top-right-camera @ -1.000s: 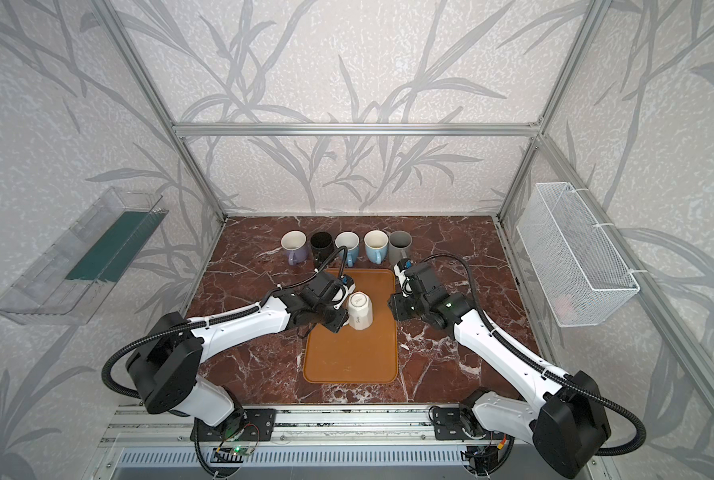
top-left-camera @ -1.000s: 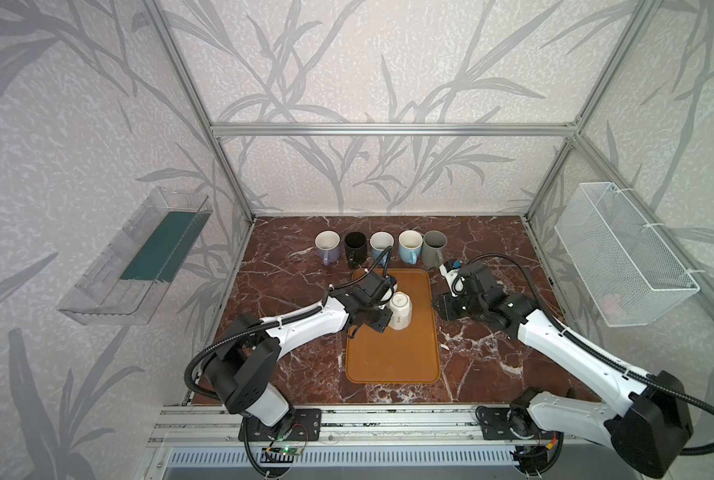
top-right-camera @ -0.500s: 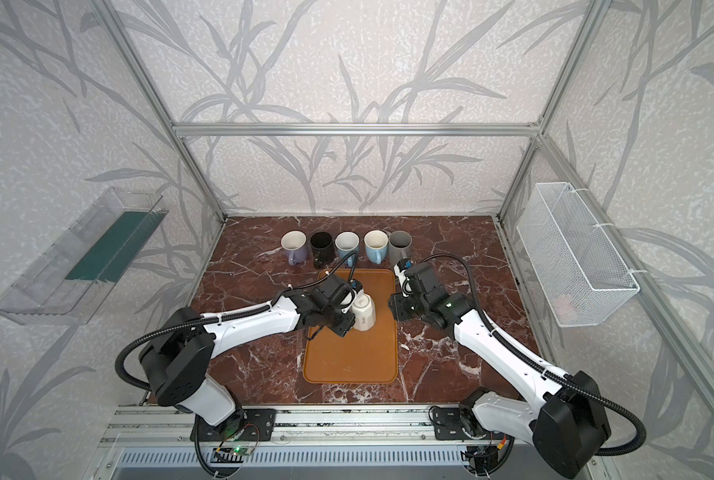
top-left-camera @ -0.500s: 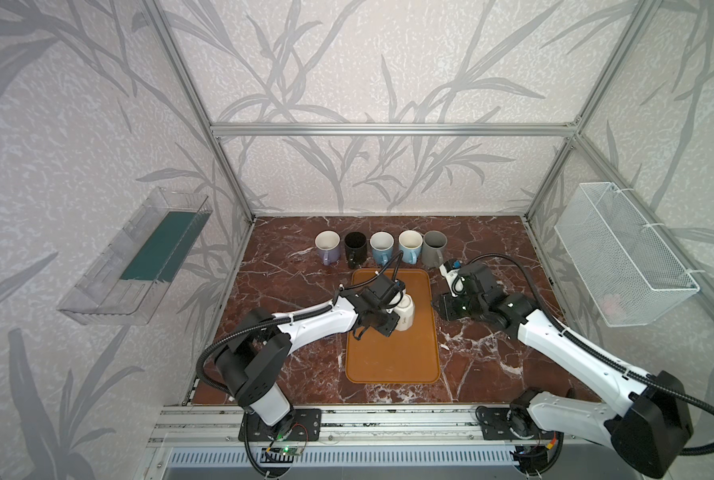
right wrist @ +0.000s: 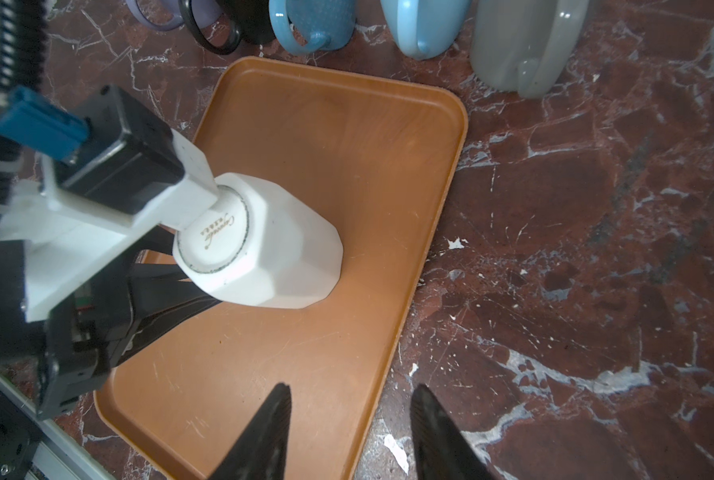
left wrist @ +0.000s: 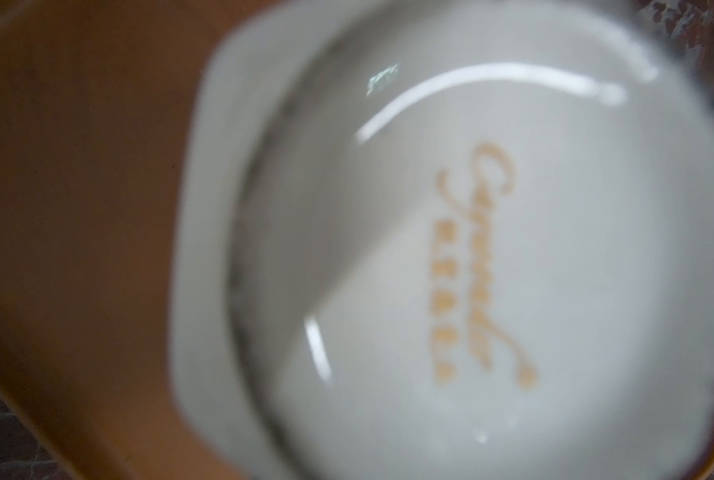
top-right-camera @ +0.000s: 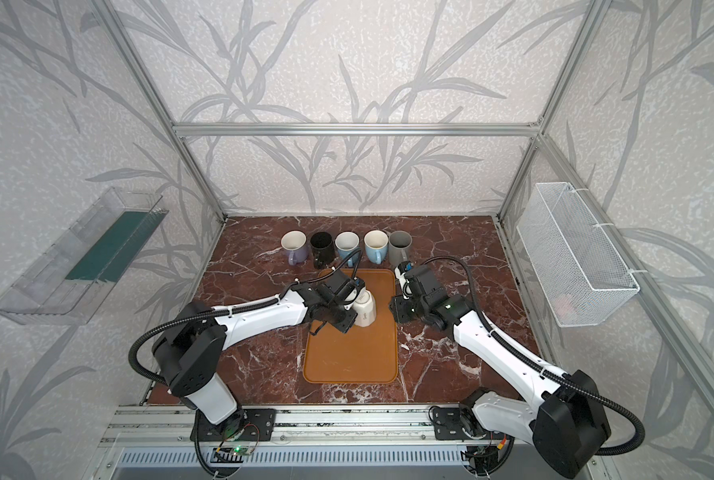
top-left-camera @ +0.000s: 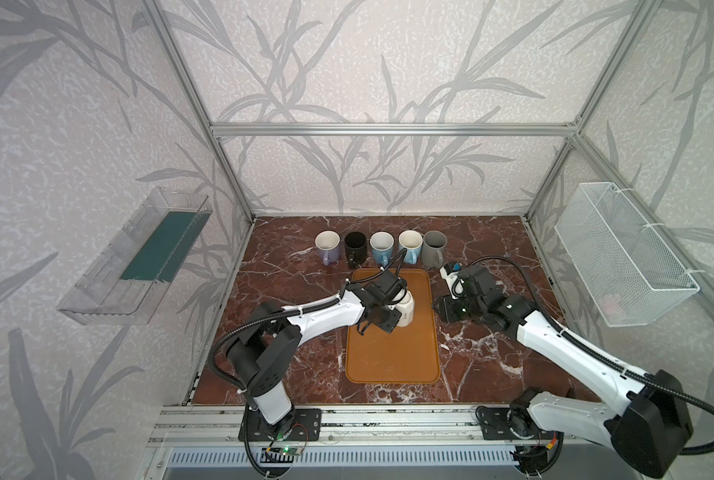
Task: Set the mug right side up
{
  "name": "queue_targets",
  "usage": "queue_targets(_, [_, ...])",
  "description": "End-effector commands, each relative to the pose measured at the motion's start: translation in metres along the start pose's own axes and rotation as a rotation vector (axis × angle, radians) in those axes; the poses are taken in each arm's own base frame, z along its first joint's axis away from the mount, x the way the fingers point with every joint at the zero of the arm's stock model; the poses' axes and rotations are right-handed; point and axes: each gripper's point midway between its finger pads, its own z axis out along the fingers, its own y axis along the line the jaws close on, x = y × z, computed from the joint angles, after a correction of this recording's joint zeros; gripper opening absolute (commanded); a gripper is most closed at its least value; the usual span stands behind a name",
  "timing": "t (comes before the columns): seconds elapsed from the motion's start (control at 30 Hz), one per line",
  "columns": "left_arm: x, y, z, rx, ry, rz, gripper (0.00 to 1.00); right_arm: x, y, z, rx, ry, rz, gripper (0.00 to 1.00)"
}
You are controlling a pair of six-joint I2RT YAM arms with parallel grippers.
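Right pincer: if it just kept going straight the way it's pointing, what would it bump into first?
Probably the orange tray, close beside the white mug. The open right pincer aims just past the mug's side, but it might brush it; depth is hard to judge.

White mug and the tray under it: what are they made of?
The white mug looks like glazed ceramic: bright highlights on its upturned base, a gold maker's mark there. The tray looks like orange-brown moulded plastic, satin, finely scratched, with a rounded raised rim; coated wood is possible.
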Motion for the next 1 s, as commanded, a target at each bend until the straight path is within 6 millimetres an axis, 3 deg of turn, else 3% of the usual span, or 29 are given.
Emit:
queue_targets(0.0, [0.002, 0.002, -0.003, -0.022, 0.041, 0.032, 0.28, -0.001, -0.001, -0.002, 0.004, -0.020, 0.003, 0.48])
queue_targets(0.47, [-0.013, 0.001, -0.009, -0.028, 0.033, 0.034, 0.22, 0.001, -0.002, -0.001, 0.005, -0.023, 0.005, 0.48])
queue_targets(0.97, [-0.006, 0.006, -0.001, -0.062, 0.093, 0.024, 0.18, 0.004, -0.003, 0.000, 0.003, -0.025, 0.010, 0.48])
